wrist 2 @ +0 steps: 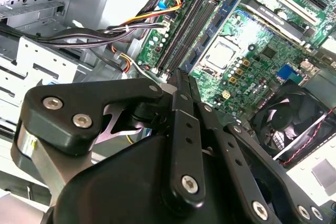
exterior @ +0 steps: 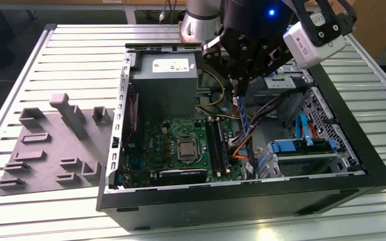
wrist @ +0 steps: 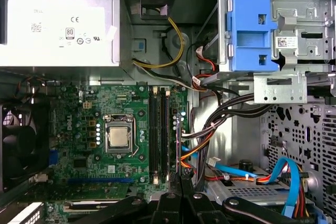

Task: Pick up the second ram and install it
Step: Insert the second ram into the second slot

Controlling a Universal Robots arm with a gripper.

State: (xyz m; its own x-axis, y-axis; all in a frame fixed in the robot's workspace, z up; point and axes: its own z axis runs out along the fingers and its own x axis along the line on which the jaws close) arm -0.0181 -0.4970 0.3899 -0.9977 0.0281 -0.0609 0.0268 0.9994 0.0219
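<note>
A lab: slatted metal bench [exterior: 79,45], opened computer case [exterior: 247,203].

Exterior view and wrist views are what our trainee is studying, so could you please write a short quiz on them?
1. True or false: the long, flat dark blue-black second ram lies in the grey plastic holder tray.
2. The gripper's fingers are: A open; B shut on the second ram; C shut on a cable.
3. In the exterior view, on which side of the open black computer case is the holder tray?
Key: 1 false; 2 B; 3 the exterior view's left.
</note>
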